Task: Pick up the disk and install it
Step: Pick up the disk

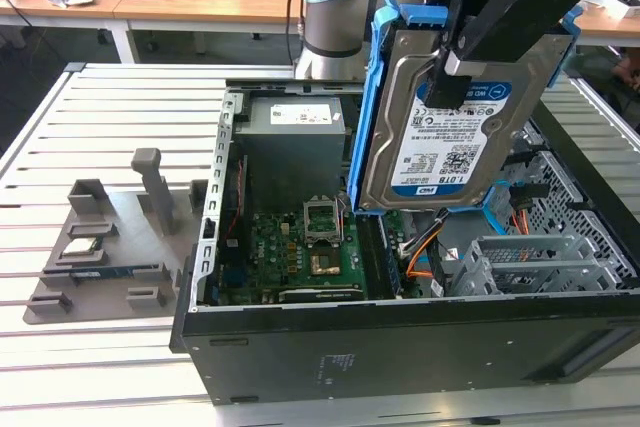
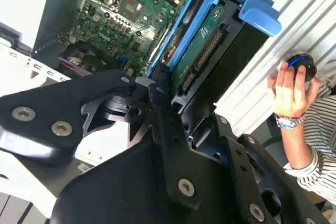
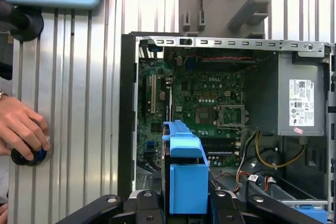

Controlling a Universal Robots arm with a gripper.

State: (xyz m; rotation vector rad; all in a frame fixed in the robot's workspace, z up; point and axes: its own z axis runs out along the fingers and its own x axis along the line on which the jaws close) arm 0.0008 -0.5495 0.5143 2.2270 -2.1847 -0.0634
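Over the open side of a black desktop computer case point(image 1: 400, 357), at about one o'clock in the exterior view, my black fingers point(image 1: 462, 52) are clamped on the disk point(image 1: 440, 147), a flat silver-grey hard drive with a white-and-blue label, clipped in a bright blue plastic frame. I hold it steeply tilted, almost on edge, its label facing the exterior camera and its lower edge above the case's inside. In the second wrist view its green circuit-board underside point(image 2: 202, 45) shows between the blue rails; in the first wrist view I look down the blue frame point(image 3: 186, 182) into the case. From the disk, the green motherboard point(image 1: 290, 247) lies at seven o'clock, the grey box-shaped power supply point(image 1: 295, 137) at nine o'clock, and the perforated grey metal drive bay point(image 1: 530, 262) at five o'clock, with no disk in it. The case stands on a slatted aluminium counter point(image 1: 100, 107); at nine o'clock from the case sits a grey fixture plate point(image 1: 110, 237) with small parts. Beside the case a person's hand point(image 3: 21, 127) rests on a round black knob point(image 2: 302, 65) with a blue centre.
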